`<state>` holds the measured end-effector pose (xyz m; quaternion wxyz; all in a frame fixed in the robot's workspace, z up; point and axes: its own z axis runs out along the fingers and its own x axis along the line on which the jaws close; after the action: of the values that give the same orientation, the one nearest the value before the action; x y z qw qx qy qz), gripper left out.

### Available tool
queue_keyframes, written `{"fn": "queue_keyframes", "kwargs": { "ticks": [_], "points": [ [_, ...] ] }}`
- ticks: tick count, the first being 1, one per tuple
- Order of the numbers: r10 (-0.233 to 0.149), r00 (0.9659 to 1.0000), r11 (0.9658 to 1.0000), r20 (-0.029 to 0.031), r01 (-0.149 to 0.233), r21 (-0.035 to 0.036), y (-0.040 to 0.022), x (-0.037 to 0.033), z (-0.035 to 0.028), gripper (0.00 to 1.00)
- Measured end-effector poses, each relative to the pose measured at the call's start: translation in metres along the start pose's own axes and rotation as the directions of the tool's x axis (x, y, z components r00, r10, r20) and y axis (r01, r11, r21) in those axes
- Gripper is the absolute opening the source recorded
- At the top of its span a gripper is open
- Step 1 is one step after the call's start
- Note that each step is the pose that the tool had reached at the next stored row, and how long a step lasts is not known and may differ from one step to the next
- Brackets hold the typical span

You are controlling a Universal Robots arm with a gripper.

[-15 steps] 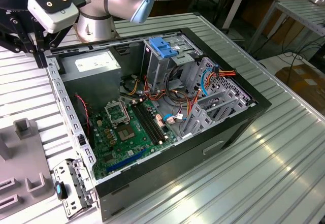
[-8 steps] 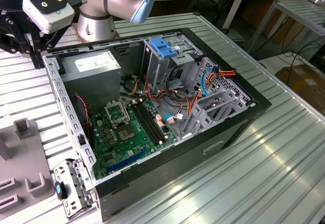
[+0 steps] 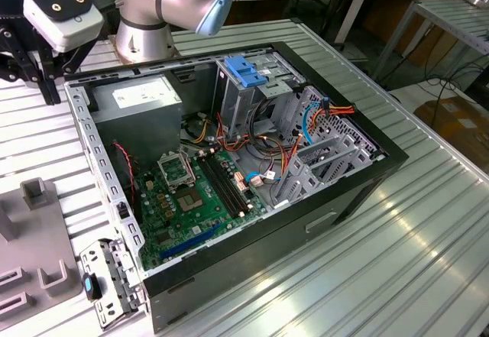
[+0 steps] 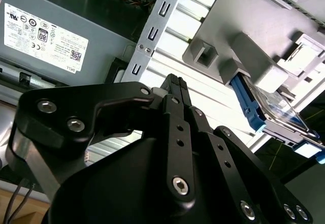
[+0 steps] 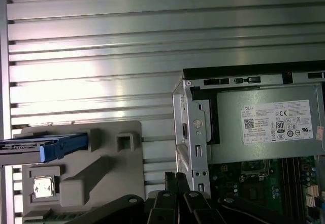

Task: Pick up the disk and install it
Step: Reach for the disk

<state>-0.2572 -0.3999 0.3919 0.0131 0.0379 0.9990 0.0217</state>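
The disk (image 5: 44,147) stands on edge in a slot of a grey fixture (image 5: 96,183) on the ribbed table, its blue rail facing out. In the second wrist view the disk (image 4: 271,109) shows its blue rail and shiny face beside the fixture's blocks. My gripper (image 4: 175,82) is shut with nothing between its fingers. It hangs above the table between the fixture and the open computer case, apart from the disk. In the exterior view the gripper (image 3: 47,83) is at the far upper left, beside the case's corner.
The open computer case (image 3: 367,142) lies on the table with a green motherboard (image 3: 195,196), a grey power-supply box (image 3: 145,100), a metal drive cage with a blue handle (image 3: 248,73) and loose cables. A small metal bracket (image 3: 107,276) lies by the grey fixture (image 3: 34,238).
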Motion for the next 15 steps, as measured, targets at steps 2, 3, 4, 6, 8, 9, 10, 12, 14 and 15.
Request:
{"fn": "queue_keyframes", "kwargs": {
  "ticks": [2,3,4,6,8,9,10,12,14,15],
  "points": [
    [0.0,1.0,1.0,0.0,0.0,0.0,-0.0001,0.0016,0.0,0.15],
    [0.0,1.0,1.0,0.0,0.0,0.0,-0.0002,0.0026,-0.0001,0.15],
    [0.0,1.0,1.0,-0.0001,0.0,0.0,-0.0002,0.0033,-0.0001,0.15],
    [0.0,1.0,1.0,0.0,0.0,0.0,-0.0004,0.0047,-0.0001,0.15],
    [0.0,1.0,1.0,0.0,0.0,0.0,-0.0005,0.006,-0.0001,0.15],
    [0.0,1.0,1.0,0.0,0.0,0.0,-0.0005,0.0068,-0.0001,0.15],
    [0.0,1.0,1.0,0.0,0.0,-0.0001,-0.0005,0.0072,-0.0001,0.15],
    [0.0,1.0,1.0,0.0,0.0,0.0,-0.0007,0.0091,-0.0001,0.15],
    [0.0,1.0,1.0,0.0,0.0,-0.0001,-0.0008,0.0103,-0.0001,0.15],
    [0.0,1.0,1.0,0.0,0.0,0.0,-0.0008,0.0108,-0.0001,0.15]
  ]
}}
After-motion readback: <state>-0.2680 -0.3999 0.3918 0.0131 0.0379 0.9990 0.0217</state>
